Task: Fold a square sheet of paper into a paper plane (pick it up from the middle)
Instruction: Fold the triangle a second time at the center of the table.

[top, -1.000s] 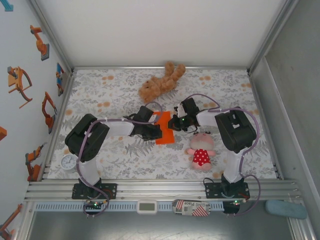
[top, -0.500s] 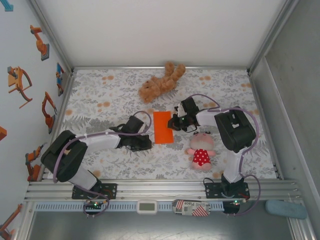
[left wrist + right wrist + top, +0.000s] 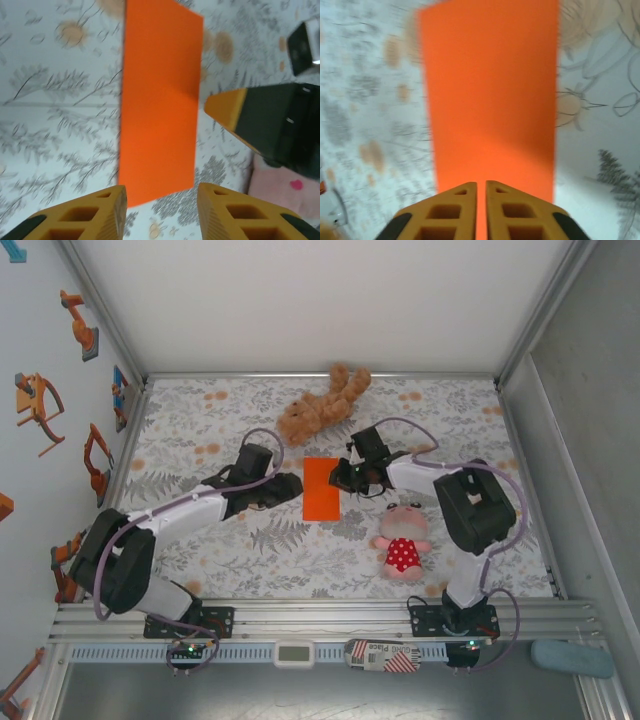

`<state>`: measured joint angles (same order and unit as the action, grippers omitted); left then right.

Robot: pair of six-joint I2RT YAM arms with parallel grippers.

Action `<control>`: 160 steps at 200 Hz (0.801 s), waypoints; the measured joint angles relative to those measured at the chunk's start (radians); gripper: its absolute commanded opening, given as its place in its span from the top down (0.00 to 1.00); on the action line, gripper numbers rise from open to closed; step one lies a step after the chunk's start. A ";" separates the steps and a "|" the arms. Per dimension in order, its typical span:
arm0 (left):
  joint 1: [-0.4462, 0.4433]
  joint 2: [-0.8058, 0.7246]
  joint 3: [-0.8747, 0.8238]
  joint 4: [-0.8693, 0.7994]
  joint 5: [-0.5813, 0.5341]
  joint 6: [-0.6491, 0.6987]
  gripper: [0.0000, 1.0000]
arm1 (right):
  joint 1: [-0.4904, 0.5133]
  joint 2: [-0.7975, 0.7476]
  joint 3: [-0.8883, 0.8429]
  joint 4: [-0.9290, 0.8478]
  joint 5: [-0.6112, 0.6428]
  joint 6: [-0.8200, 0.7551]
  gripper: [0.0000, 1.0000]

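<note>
The orange sheet of paper [image 3: 321,489], shown as a narrow rectangle, is seen lying flat at the centre of the patterned tabletop [image 3: 200,430]. The left fingers [image 3: 85,220] are held apart at its 9 o'clock side, with nothing between them. The right fingers [image 3: 450,215], at 3 o'clock, are drawn almost together over the sheet's edge; whether paper is pinched cannot be told. A brown plush bear [image 3: 320,408] is placed at 12 o'clock, a pink doll [image 3: 402,545] at 4 o'clock.
</note>
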<state>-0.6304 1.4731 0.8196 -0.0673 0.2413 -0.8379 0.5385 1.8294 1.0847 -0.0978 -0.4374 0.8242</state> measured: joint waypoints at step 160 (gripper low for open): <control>0.019 0.401 0.277 0.040 0.099 -0.001 0.57 | -0.027 -0.269 -0.184 -0.086 0.125 0.044 0.59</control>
<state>-0.6113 1.8744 1.0969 -0.0273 0.3401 -0.8391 0.5117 1.5600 0.9009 -0.1841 -0.3122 0.8680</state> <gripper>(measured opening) 0.429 0.425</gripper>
